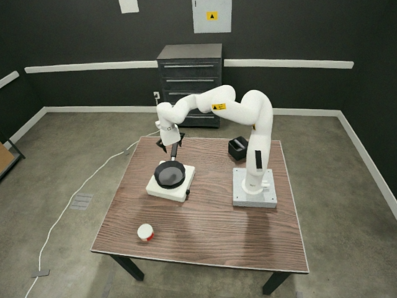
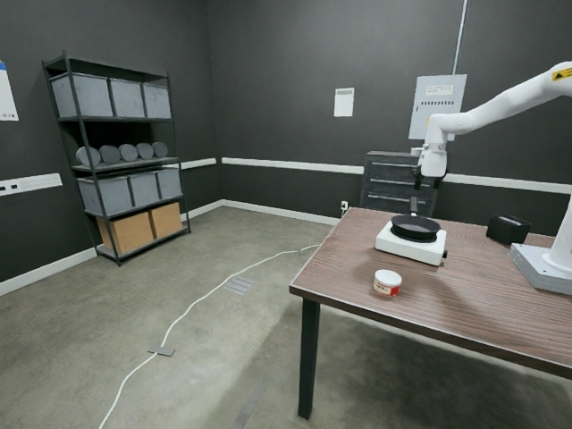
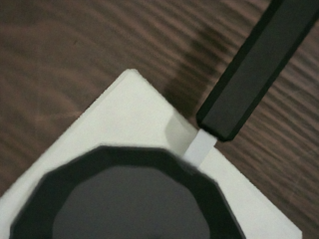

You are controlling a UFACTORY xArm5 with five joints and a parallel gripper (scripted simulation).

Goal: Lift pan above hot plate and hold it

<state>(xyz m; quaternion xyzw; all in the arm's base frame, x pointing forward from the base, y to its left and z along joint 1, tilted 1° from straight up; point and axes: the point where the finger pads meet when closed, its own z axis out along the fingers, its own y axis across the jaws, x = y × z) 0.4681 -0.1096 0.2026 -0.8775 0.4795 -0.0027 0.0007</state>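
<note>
A black pan (image 1: 169, 174) (image 2: 416, 227) (image 3: 140, 199) sits on the white hot plate (image 1: 157, 191) (image 2: 406, 248) (image 3: 130, 115) on the left half of the wooden table (image 1: 208, 224). Its long black handle (image 1: 173, 150) (image 2: 413, 205) (image 3: 259, 70) points toward the back of the table, past the hot plate's edge. My gripper (image 1: 170, 146) (image 2: 427, 184) is open and empty. It points down and hangs a little above the handle, apart from it. The fingers do not show in the wrist view.
A red and white can (image 1: 145, 232) (image 2: 387, 282) stands near the table's front left. A black box (image 1: 237, 147) (image 2: 508, 228) sits at the back by the arm's grey base (image 1: 254, 195) (image 2: 531, 267). A dark drawer cabinet (image 1: 190, 80) stands behind the table.
</note>
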